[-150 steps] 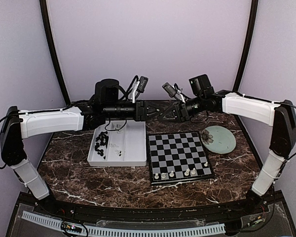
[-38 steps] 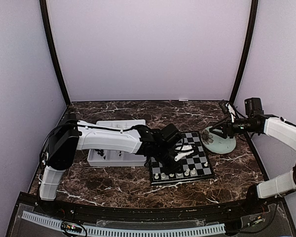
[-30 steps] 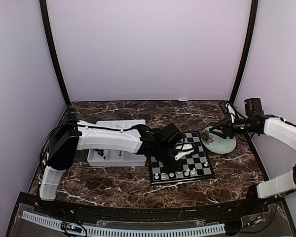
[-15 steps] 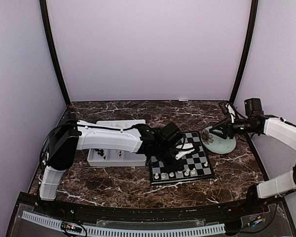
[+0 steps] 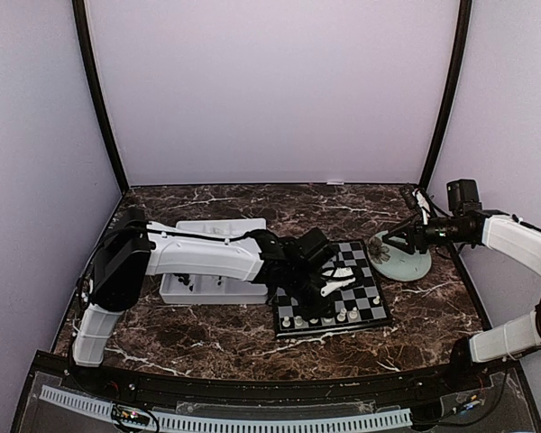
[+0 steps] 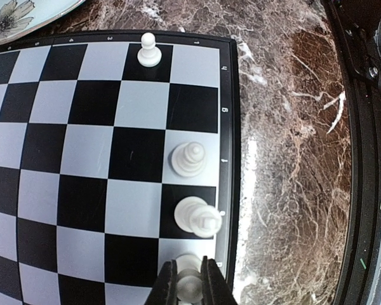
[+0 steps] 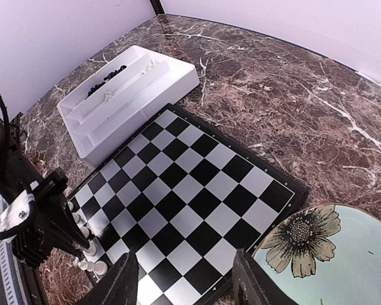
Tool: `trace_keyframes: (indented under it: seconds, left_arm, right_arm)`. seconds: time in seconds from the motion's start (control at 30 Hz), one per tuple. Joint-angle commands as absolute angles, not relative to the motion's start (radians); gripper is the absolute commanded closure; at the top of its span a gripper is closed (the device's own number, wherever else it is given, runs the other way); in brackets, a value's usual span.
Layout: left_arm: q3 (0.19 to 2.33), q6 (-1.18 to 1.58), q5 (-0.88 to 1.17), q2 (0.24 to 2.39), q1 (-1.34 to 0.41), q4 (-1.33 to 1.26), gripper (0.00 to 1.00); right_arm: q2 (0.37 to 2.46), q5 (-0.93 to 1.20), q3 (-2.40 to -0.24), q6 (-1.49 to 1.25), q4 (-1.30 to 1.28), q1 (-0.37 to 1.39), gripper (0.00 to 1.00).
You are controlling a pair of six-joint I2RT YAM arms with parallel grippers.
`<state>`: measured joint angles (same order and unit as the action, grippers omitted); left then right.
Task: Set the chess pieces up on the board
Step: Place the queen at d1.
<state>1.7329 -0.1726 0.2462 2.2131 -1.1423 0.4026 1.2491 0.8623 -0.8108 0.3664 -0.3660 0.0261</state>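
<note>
Ok, left claw (image 6: 190, 293): nearly closed, both fingers pinching a white piece (image 6: 189, 274) from either side; nothing else is in the grip.
Held piece: over a light square in the row along the board's near edge. Can't tell whether its base touches the square.
White row (image 5: 314, 318): more white chess pieces stand upright along that same near edge. The closest one sits on the dark square just beside the held piece.
Lone pawn (image 6: 149, 51): white, upright on a dark square one row in from the near edge, towards the board's right corner, apart from the rest.
Board (image 5: 368, 275): flat on the marble table (image 5: 207, 347), between tray and plate. Its middle and far rows that show are bare checks, and the left arm hides part of its left side.
Tray (image 7: 168, 73): white, just beside the board's left edge, with the left arm crossing above it.
Black pieces (image 7: 111, 73): heaped in the tray compartment farthest from the board.
Plate (image 7: 362, 260): pale green with a flower print, just beside the board's far right corner.
Right claw (image 7: 187, 283): fingers spread wide with nothing between them, hanging above the plate's left rim and the board's far right corner.
</note>
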Motion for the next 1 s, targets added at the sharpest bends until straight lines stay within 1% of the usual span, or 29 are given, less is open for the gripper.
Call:
trace_keyframes:
  seconds: [0.0,0.1,0.17,0.27,0.4,0.6,0.73,0.9,0.97]
  left_arm:
    - [1.758,-0.184,0.243,2.220,-1.144,0.428,0.89]
    - [1.764,-0.182,0.236,2.225,-1.145,0.430,0.87]
    - [1.769,-0.180,0.231,2.227,-1.146,0.437,0.82]
    - [1.783,-0.181,0.237,2.225,-1.146,0.464,0.72]
    - [1.785,-0.187,0.241,2.198,-1.146,0.489,0.67]
    - [1.785,-0.227,0.198,2.094,-1.143,0.512,0.65]
    - [1.776,-0.208,0.151,1.993,-1.100,0.539,0.65]
    - [1.701,-0.070,0.038,1.906,-0.955,0.541,0.67]
    - [1.666,0.020,-0.041,1.885,-0.890,0.552,0.71]
  right_arm:
    - [1.250,0.870,-0.801,0.379,-0.341,0.026,0.48]
    - [1.250,0.868,-0.801,0.379,-0.341,0.026,0.48]
    - [1.249,0.868,-0.801,0.379,-0.341,0.027,0.48]
    - [1.252,0.869,-0.801,0.379,-0.342,0.025,0.48]
    - [1.254,0.870,-0.803,0.379,-0.343,0.026,0.48]
    - [1.256,0.871,-0.807,0.380,-0.347,0.027,0.48]
    - [1.257,0.874,-0.808,0.380,-0.348,0.027,0.48]
    - [1.268,0.875,-0.811,0.382,-0.348,0.027,0.48]
    - [1.272,0.877,-0.811,0.381,-0.347,0.027,0.47]
